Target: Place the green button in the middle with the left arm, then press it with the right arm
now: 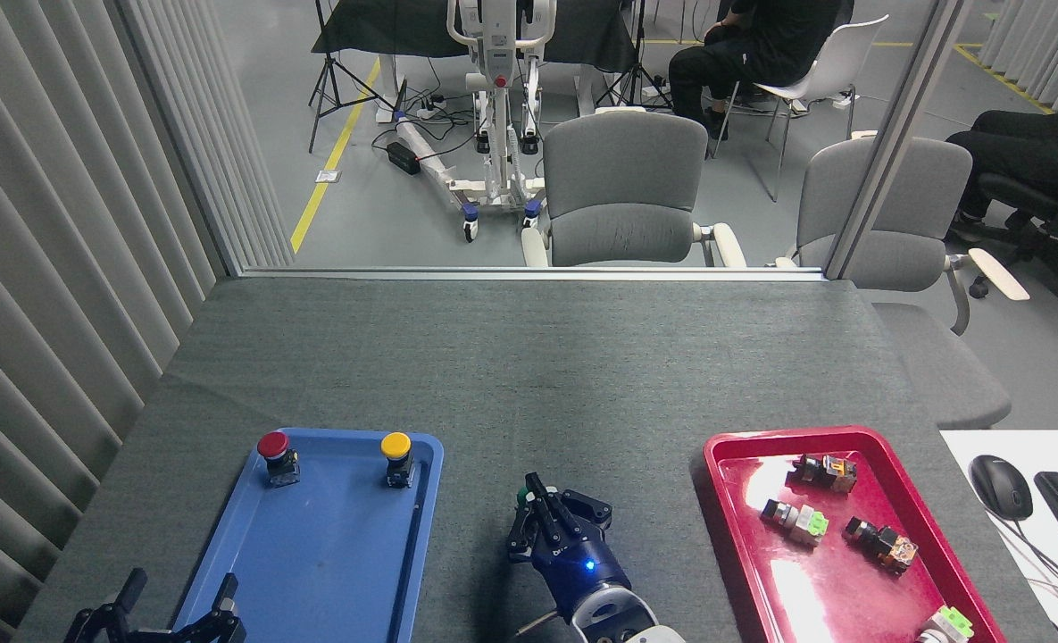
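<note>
Right end effector (pixel 539 505), fingers drawn together and gripping nothing, covers the green button (pixel 523 494) mid-desk: pressing step, needing downward push.

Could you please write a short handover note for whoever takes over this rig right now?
Left gripper: open, idle at the near end of the blue tray.
Right gripper: fingers together, over the green button, which is mostly hidden beneath it.
The button stands on the bare cloth between the blue and red trays, so placing is done.
Left: whether the press is complete cannot be seen; confirm it, then lift the right arm away.
</note>
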